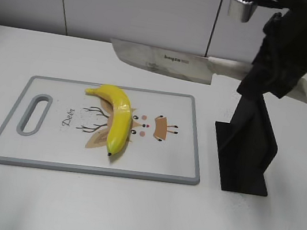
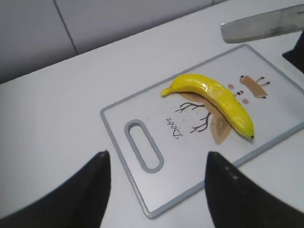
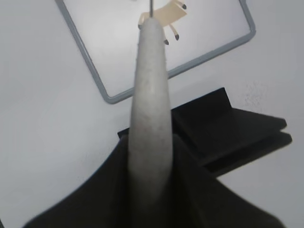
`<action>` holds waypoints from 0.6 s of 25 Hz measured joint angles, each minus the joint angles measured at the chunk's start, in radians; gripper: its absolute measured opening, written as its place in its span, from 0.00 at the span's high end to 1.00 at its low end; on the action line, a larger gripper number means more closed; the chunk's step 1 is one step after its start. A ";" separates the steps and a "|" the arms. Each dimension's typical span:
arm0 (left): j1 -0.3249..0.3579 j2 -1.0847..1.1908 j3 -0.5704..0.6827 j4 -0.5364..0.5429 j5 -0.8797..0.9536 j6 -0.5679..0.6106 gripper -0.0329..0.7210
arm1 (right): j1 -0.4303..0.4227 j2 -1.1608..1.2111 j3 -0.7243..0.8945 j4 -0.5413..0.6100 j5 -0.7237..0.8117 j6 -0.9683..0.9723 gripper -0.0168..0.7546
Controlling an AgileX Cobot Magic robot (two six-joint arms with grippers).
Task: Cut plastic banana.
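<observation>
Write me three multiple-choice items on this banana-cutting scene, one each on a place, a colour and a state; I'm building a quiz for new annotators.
1. Where does the plastic banana lie?
A. on the cutting board
B. on the bare table
C. on the black stand

2. What colour is the cutting board's rim?
A. red
B. grey
C. green

3. What is the right pincer doing?
A. hanging open and empty
B. pressing on the banana
C. gripping the knife by its handle

Answers:
1. A, the banana rests across the deer print near the board's middle.
2. B, a grey border frames the white board.
3. C, the right wrist view shows the pale handle clamped between the fingers, and the exterior view shows the blade held above the board's far edge.
</observation>
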 joint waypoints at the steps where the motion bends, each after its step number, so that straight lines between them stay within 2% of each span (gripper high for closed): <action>1: 0.000 0.062 -0.040 -0.024 0.014 0.059 0.18 | 0.000 0.021 -0.014 0.011 0.000 -0.018 0.76; 5: 0.000 0.305 -0.237 -0.107 0.134 0.233 0.18 | 0.000 0.118 -0.103 0.036 0.025 -0.064 0.76; 10: -0.010 0.581 -0.480 -0.140 0.292 0.346 0.18 | -0.002 0.239 -0.241 0.054 0.093 -0.111 0.76; 15: -0.090 0.764 -0.631 -0.133 0.315 0.450 0.19 | -0.003 0.343 -0.356 0.126 0.126 -0.244 0.76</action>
